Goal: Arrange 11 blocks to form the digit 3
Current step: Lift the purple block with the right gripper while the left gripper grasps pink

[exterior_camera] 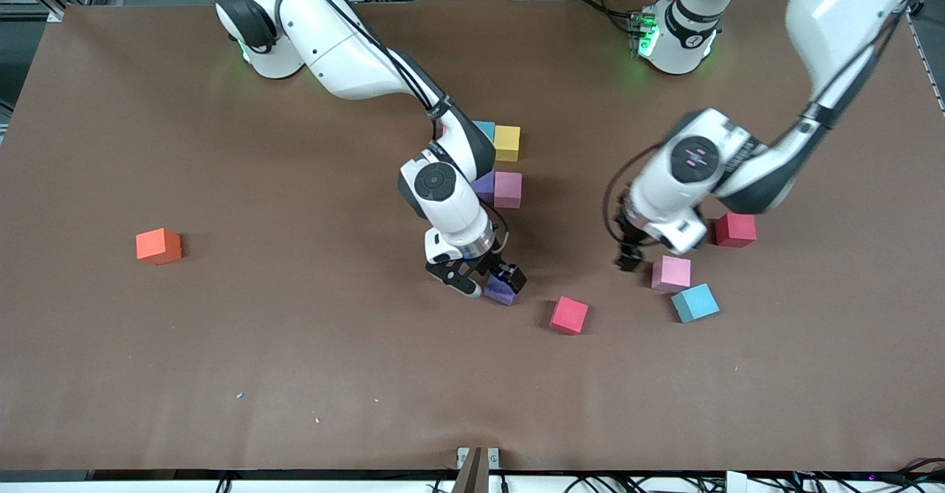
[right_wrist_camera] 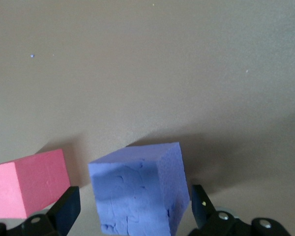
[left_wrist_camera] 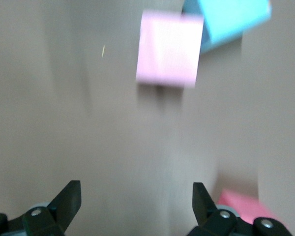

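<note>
Grippers both stand spread wide. Right gripper (exterior_camera: 487, 280) straddles a purple block (exterior_camera: 500, 291) on the table (exterior_camera: 295, 367), fingers not visibly pressing it. Left gripper (exterior_camera: 627, 257) hangs empty beside a pink block (exterior_camera: 671, 273). No writing is readable.

Matt, foam-like purple block (right_wrist_camera: 140, 191) with a pitted face; matt brown table cover (exterior_camera: 221, 353), perhaps cloth; glossy white arm shells.
</note>
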Motion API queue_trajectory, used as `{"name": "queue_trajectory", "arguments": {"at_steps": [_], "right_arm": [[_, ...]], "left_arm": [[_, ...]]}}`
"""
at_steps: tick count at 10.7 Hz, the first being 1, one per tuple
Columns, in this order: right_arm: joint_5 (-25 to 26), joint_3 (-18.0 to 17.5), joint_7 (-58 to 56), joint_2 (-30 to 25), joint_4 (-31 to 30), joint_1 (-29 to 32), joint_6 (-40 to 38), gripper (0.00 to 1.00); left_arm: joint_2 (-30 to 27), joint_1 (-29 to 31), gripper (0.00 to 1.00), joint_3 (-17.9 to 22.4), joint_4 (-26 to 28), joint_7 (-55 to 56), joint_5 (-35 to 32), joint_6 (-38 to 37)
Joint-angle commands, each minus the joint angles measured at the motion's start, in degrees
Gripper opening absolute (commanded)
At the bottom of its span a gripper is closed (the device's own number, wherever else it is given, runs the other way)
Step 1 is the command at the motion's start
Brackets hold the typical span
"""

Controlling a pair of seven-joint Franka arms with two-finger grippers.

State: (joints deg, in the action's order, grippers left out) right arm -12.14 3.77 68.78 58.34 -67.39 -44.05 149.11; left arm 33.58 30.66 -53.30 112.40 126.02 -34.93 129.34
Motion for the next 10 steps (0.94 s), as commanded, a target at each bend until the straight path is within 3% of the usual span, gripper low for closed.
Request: {"name": "queue_trajectory", "arguments": {"at_steps": [1,2,3,8,10], "right_arm": [[3.42,0.54,0.74,2.57,4.45,-0.24,-1.1,1.0],[7.01,0.54,0.91,2.92,5.5,-0.33,-2.32,1.0],[7.48,0.54,0.83,3.36,7.08,-0.33,-3.12,1.0],[11.0,3.79,0.65,6.35,8.33,-3.41,-3.56,1.0],[13.35,4.58,0.04,6.35,8.33,-3.41,-6.18,0.92]], "left_arm": [[0.52,-0.16,1.0,5.02,-0.69,-4.63,-2.94,0.2],[1.57,-0.08,1.0,6.96,-1.3,-5.95,-3.91,1.16],[2.45,-0.08,1.0,8.29,-1.66,-6.57,-5.31,2.39],[3.86,0.63,1.0,9.09,-1.75,-9.04,-6.99,5.12],[4.3,0.54,1.0,9.09,-1.75,-9.04,-7.17,6.71]]}}
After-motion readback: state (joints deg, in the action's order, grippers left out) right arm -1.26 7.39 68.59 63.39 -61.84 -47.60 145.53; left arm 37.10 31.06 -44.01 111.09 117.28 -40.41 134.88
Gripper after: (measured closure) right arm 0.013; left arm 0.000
